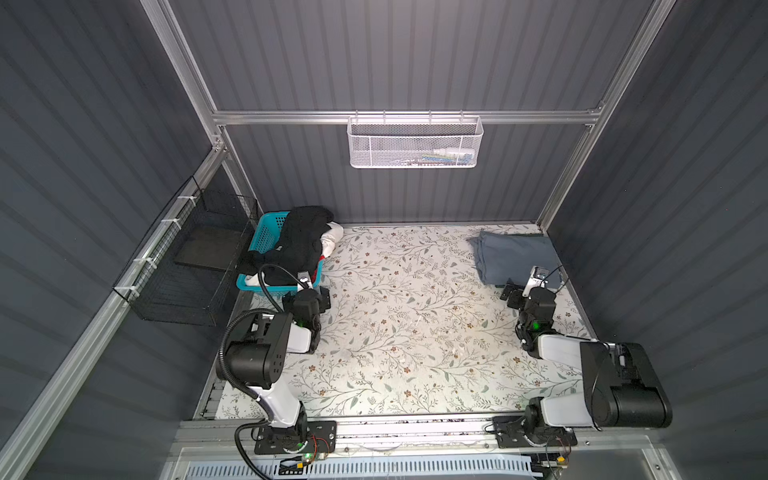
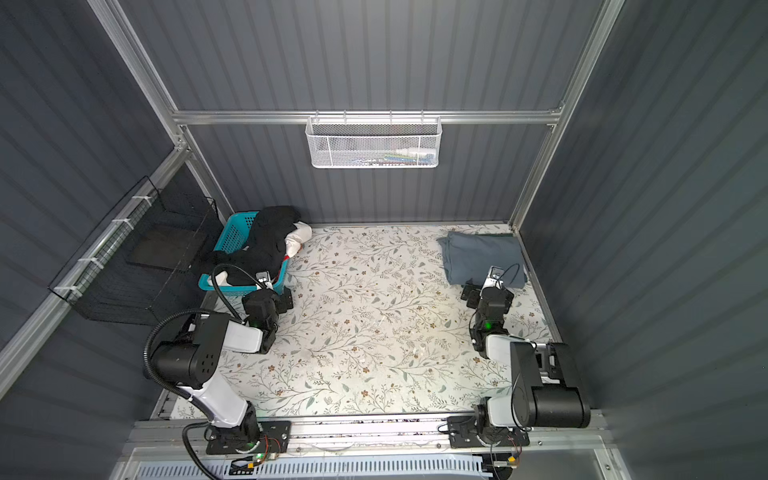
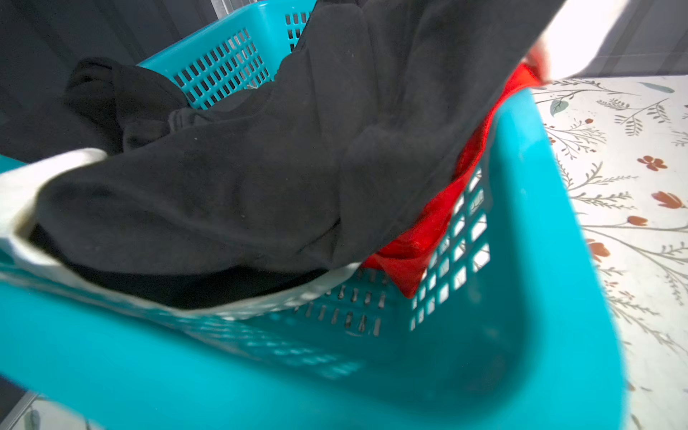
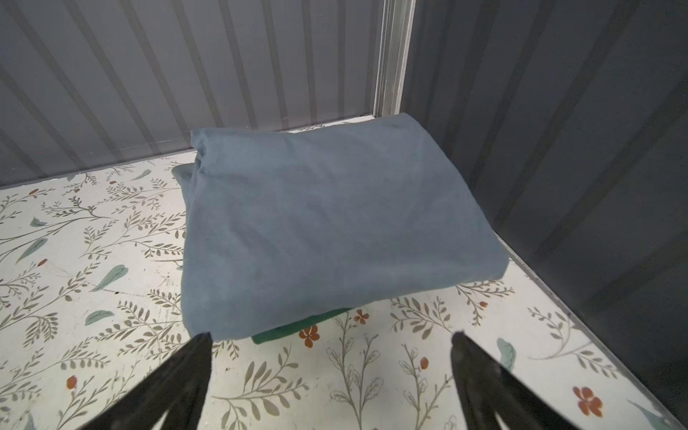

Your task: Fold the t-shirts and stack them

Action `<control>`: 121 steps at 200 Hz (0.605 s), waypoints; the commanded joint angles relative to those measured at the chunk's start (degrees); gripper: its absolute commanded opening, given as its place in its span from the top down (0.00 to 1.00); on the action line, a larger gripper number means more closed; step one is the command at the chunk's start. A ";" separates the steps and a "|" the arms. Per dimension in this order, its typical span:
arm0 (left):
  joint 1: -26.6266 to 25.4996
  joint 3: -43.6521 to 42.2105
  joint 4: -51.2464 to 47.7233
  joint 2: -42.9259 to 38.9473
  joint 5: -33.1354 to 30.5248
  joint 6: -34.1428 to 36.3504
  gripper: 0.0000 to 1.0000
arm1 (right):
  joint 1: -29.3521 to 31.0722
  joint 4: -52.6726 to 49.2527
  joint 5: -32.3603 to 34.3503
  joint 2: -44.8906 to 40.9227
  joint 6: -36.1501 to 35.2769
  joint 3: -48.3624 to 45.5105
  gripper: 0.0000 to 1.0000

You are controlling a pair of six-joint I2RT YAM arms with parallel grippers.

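Note:
A large black t-shirt [image 1: 299,241] [image 3: 260,167] is heaped over the teal basket [image 1: 266,232] [image 3: 521,223] at the back left. A white t-shirt [image 1: 334,237] [image 3: 18,193] and a red t-shirt [image 3: 428,231] show from beneath it. My left gripper [image 1: 306,296] hangs open at the basket's near right corner; its fingers are out of sight in the left wrist view. A slate blue-grey t-shirt [image 1: 513,257] [image 4: 327,231] lies folded at the back right on a dark green cloth [image 4: 283,333]. My right gripper [image 1: 524,291] [image 4: 330,337] stands open, empty, just before its near edge.
The floral table top [image 1: 415,332] is walled by grey panels at the back and on both sides. A white mesh basket [image 1: 415,143] hangs on the back rail. A black wire basket [image 1: 187,266] is mounted outside the left edge. Both arm bases sit at the front rail.

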 commanded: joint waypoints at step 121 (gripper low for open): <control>0.27 0.07 0.21 0.40 0.89 -0.27 0.00 | 0.29 0.54 0.38 0.26 0.10 0.90 0.01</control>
